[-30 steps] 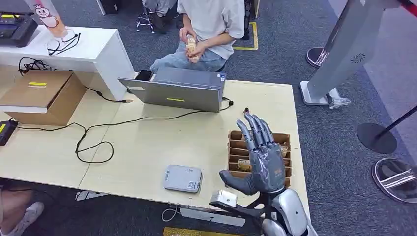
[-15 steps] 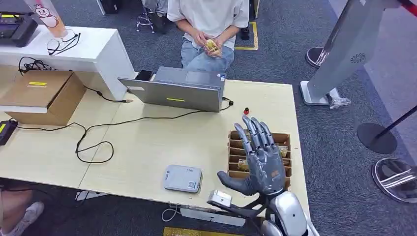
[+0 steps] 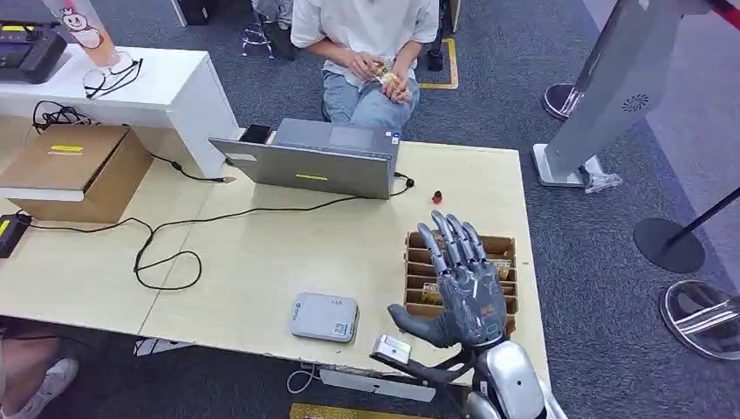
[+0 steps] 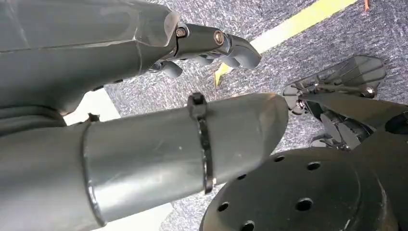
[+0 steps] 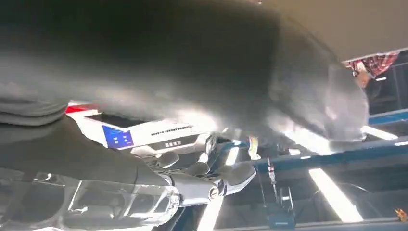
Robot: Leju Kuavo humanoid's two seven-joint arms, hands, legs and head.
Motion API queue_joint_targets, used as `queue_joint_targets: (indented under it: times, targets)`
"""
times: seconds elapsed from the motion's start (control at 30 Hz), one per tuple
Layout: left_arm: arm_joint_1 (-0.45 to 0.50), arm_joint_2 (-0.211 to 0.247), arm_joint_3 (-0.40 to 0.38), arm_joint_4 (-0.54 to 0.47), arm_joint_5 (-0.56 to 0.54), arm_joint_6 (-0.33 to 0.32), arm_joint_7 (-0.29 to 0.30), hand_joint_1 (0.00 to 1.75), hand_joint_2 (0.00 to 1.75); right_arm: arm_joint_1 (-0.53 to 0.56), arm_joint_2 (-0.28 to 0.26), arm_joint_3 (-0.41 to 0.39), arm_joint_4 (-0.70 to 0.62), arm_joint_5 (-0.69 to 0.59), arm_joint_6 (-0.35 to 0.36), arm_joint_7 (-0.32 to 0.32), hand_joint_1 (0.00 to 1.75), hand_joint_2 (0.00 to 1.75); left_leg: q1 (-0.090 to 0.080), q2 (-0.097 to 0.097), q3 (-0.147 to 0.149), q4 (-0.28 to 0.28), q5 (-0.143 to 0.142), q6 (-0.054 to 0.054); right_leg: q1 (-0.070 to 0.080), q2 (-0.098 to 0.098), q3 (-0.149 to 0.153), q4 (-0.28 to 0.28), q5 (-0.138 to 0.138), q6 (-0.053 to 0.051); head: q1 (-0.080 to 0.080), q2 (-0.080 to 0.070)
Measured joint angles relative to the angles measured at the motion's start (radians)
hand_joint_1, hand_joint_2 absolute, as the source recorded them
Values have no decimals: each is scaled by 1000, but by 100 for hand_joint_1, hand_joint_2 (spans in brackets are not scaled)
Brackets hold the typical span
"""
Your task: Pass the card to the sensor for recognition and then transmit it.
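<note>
My right hand [image 3: 462, 292] is raised over the near right of the wooden table, fingers spread and thumb out to the side, holding nothing. Right behind it stands a brown slotted card box [image 3: 504, 247] with cards [image 3: 430, 291] in its slots, partly hidden by the hand. The grey flat sensor [image 3: 325, 316] lies on the table to the left of the hand, near the front edge. In the right wrist view the fingers [image 5: 211, 185] stretch out with nothing in them. My left hand [image 4: 211, 43] hangs above the carpeted floor and holds nothing.
A grey laptop [image 3: 314, 161] stands at the table's far edge, with a seated person [image 3: 366, 44] behind it. A black cable [image 3: 166, 253] loops across the table's left half. A small red object [image 3: 437, 195] lies beyond the card box. A cardboard box [image 3: 74, 170] sits far left.
My right hand has sunk slightly toward the table's near edge, still spread. The person behind the laptop has shifted back and to the right.
</note>
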Motion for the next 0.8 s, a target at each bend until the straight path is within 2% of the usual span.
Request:
queue_joint_targets:
  times: [0.8]
  targets:
    - [0,0,11,0,-24,-2,0,0,0,4,0,-65,53,12,8,26,0,175,0,0,0,0,0,0,0,0,0,0,0,0,0,0]
